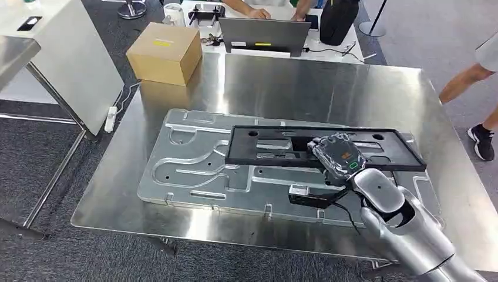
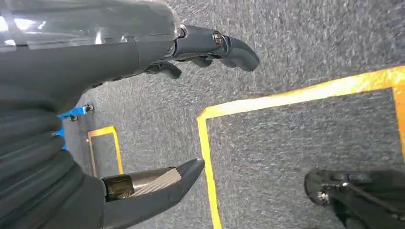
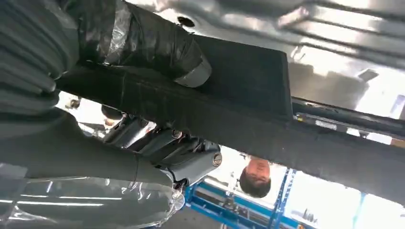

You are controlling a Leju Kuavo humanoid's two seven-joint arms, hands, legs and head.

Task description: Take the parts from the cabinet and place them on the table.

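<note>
the right hand [image 1: 336, 156] grips the near long edge of a flat black rectangular frame [image 1: 276, 147], dark fingers on top and thumb under the rim, as the right wrist view shows close up. that frame is matte, thin-walled, with round holes near its far corners and cut-outs along its middle; it lies over a large silver metal plate [image 1: 194, 164] stamped with curved grooves and raised ribs, several of each. the plate rests flat on the brushed steel table [image 1: 329, 88], whose surface throws back dull reflections. a brown cardboard box [image 1: 164, 51] with a yellow label stands at the table's far left corner. beyond it sits a white desk with a grey laptop [image 1: 263, 35] and a black bag [image 1: 337, 20]; a person's hands rest there, and another person's leg and shoe show at the right edge.

the left wrist view has the left hand [image 2: 157, 114] hanging over grey carpet marked with yellow tape lines [image 2: 286, 98], its thumb and fingers apart, holding nothing.
</note>
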